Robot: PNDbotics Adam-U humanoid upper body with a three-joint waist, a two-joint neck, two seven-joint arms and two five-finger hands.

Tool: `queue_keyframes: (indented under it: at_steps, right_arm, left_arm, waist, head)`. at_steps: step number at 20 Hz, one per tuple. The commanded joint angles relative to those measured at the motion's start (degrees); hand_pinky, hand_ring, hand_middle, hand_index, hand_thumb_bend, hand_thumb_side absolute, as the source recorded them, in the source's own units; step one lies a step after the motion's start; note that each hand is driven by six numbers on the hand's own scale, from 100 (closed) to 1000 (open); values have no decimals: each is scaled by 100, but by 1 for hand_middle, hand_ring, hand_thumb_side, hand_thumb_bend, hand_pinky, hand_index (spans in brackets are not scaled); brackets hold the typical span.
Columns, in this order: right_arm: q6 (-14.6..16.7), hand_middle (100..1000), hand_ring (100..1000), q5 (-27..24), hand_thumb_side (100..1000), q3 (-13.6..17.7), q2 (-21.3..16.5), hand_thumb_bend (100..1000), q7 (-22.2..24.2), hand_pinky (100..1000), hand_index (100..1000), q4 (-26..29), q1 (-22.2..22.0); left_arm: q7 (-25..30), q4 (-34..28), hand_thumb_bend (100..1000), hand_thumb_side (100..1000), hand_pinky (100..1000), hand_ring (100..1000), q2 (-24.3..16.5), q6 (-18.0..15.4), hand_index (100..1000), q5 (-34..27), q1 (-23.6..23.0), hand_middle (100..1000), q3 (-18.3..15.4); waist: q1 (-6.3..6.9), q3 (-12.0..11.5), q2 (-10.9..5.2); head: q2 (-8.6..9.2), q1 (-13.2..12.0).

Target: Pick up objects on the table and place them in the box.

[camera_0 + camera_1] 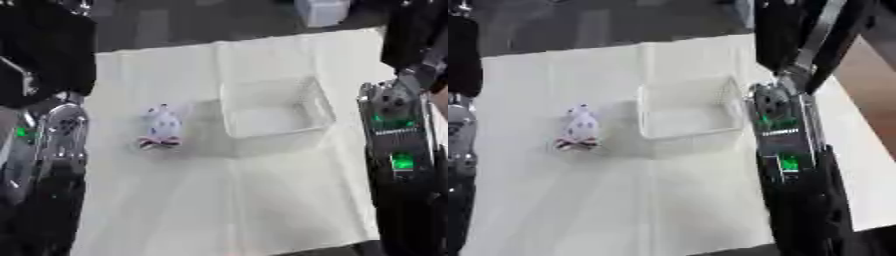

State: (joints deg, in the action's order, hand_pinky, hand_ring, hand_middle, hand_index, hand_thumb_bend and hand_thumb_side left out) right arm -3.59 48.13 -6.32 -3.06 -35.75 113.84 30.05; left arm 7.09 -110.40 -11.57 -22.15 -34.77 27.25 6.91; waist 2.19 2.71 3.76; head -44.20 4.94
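The packet (161,128) lies left of the white box (276,107); neither hand's fingers can be made out; best approach from the left arm (59,140), grasping its middle.

Spotted white packet (161,128) beside white box (276,106)

One counter (262,210), covered by one white cloth, carries two things in all. There is one white box (276,107), roughly at the centre and a little toward one o'clock, and one small white object with dark dots and a red-striped end (161,128), lying just beside the box at its nine o'clock. Two robot arms show, one along the nine o'clock edge and one along the three o'clock edge; their hands cannot be made out.
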Motion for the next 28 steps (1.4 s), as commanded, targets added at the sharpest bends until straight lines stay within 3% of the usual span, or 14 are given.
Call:
queue_keyframes:
  at_steps: [1,11,14,19,22,28]
  right_arm:
    - [-12,648,491,-20,860,14,-62,100,26,348,836,75,43]
    - [-35,648,489,-76,863,11,-80,100,27,344,836,75,35]
    - [-41,648,490,-68,861,27,-93,100,19,347,836,74,40]
    - [-22,648,493,11,859,75,-90,100,-32,352,836,75,63]
    - [0,648,494,50,858,87,-90,100,-59,355,836,75,62]
    - [40,648,495,88,858,84,-92,100,-84,357,836,75,55]
  left_arm:
    - [17,-49,214,860,834,854,-70,11,946,31,74,943,-36]
    - [53,-40,209,867,835,854,-74,45,946,48,70,943,-33]
    - [157,-21,167,886,846,862,-86,137,951,282,88,954,-86]
    - [381,5,137,895,887,878,-92,375,979,1209,155,989,-234]
    - [609,157,109,909,909,890,-241,384,1000,2125,239,1000,-331]
    - [810,702,100,908,956,920,-622,29,1000,3698,589,1000,-278]
  waist:
    - [-9,10,-75]
    - [-15,13,-67]
    - [-14,-11,-61]
    - [-6,-37,-37]
    - [17,-25,-33]
    - [61,16,-35]
  head:
    - [76,-71]
    - [61,-109]
    - [14,-75]
    - [8,145]
    - [8,214]
    - [8,202]
